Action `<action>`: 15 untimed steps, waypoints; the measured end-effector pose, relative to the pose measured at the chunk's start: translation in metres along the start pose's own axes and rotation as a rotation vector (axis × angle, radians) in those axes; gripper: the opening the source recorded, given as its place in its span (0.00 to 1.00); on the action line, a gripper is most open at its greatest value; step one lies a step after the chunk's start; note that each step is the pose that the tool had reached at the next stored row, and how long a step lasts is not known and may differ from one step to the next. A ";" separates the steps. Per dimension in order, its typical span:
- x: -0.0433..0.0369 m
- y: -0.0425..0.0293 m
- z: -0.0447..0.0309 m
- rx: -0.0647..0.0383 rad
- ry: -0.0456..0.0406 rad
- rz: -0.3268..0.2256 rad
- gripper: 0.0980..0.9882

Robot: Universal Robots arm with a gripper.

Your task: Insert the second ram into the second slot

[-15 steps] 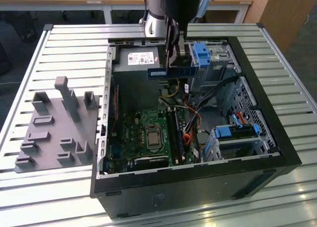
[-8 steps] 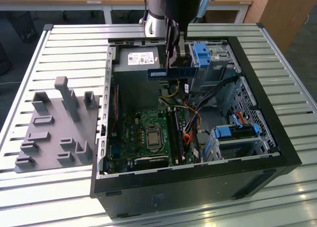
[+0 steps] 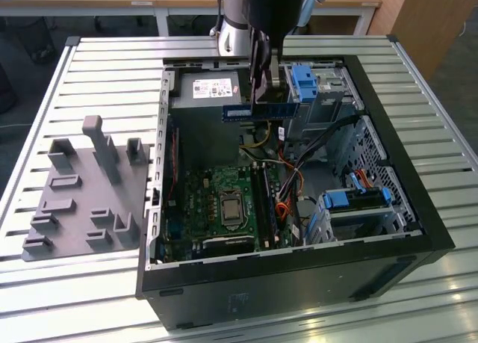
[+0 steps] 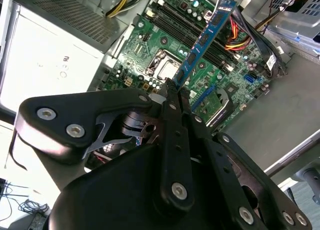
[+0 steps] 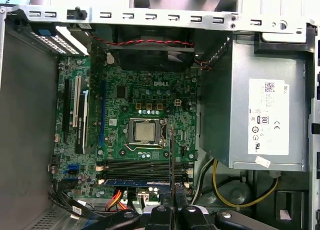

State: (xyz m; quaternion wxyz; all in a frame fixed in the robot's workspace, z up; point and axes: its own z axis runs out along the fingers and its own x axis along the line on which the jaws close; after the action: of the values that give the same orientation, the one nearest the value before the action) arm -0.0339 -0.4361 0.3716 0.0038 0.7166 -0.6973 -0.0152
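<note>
The jaws are shut tight on the second ram [image 3: 254,112], holding it by its top edge. The blue stick hangs in the air in the upper middle of the exterior view, over the back part of the open computer case [image 3: 418,208]. It touches nothing but the jaws.

The long slots [image 3: 263,201] sit on the green board [image 3: 216,208] in the lower middle of that view, well below the stick. The stick lies across the picture and the slots run up and down it, so I think it is not lined up with them.

In the first wrist view a blue strip [image 5: 135,181] lies in one slot. It looks like a ram already put in.

So the picking up is done. The stick is not in a slot yet.

The case stands on the bench [image 3: 89,74], beside a gray holder [image 3: 82,201].
</note>
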 end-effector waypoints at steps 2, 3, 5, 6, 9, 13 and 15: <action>0.0004 0.0000 0.0000 0.000 0.0000 0.000 0.04; 0.0007 0.0000 0.0000 0.000 0.0000 0.000 0.04; 0.0011 0.0000 0.0000 0.000 0.0001 0.000 0.04; 0.0013 0.0000 0.0000 0.000 0.0000 0.000 0.04; 0.0018 0.0001 0.0000 0.000 0.0000 0.000 0.04; 0.0026 0.0001 0.0000 0.000 0.0000 0.000 0.04; 0.0030 0.0001 0.0000 0.000 0.0000 0.000 0.04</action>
State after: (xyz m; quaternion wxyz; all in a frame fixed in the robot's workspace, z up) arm -0.0339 -0.4391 0.3716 0.0038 0.7166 -0.6973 -0.0152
